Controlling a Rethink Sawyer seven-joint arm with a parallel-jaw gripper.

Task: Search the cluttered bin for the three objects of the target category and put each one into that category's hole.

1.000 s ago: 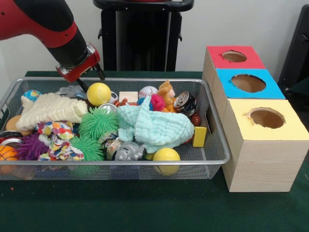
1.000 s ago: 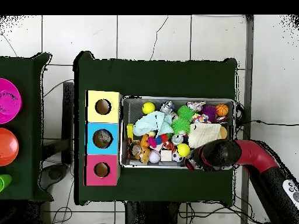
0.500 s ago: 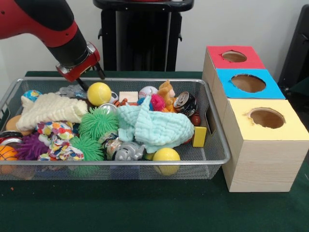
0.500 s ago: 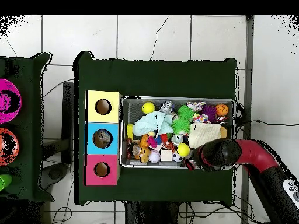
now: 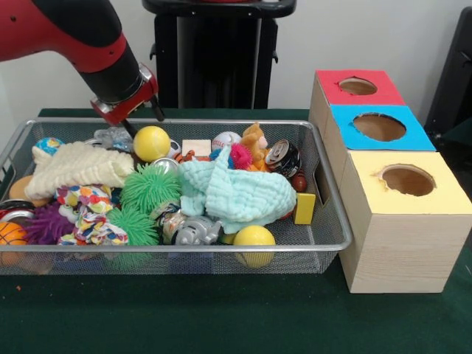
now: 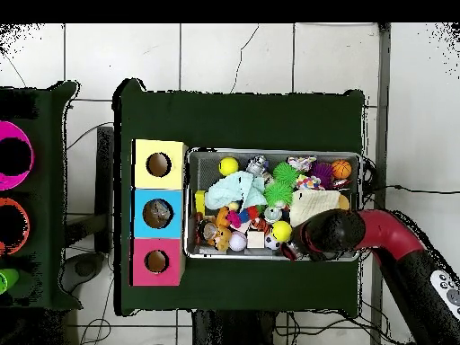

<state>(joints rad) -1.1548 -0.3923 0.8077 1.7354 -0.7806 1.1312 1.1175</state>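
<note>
The wire mesh bin (image 5: 324, 221) is packed with toys. A yellow ball (image 5: 151, 142) lies at its far side, a second yellow ball (image 5: 254, 237) at the near rim, a baseball (image 5: 225, 140) behind the mint cloth (image 5: 232, 193), and a small orange basketball (image 5: 9, 234) at the left end. My gripper (image 5: 143, 120) hangs over the bin's far left rim, just above and behind the far yellow ball, open, with nothing between its fingers (image 5: 157, 110). In the overhead view the gripper (image 6: 292, 248) is at the bin's lower edge beside that yellow ball (image 6: 282, 231).
Three boxes stand right of the bin: red-topped (image 5: 359, 87), blue-topped (image 5: 379, 127) and yellow-topped (image 5: 408, 181), each with a round hole. The bin also holds green spiky balls (image 5: 150, 188), a cream cloth (image 5: 77, 167), a drinks can (image 5: 283, 158) and a yellow block (image 5: 304, 208).
The arm has shifted slightly to the right in the front view, bringing the gripper closer over the far yellow ball. Nothing in the bin has moved.
</note>
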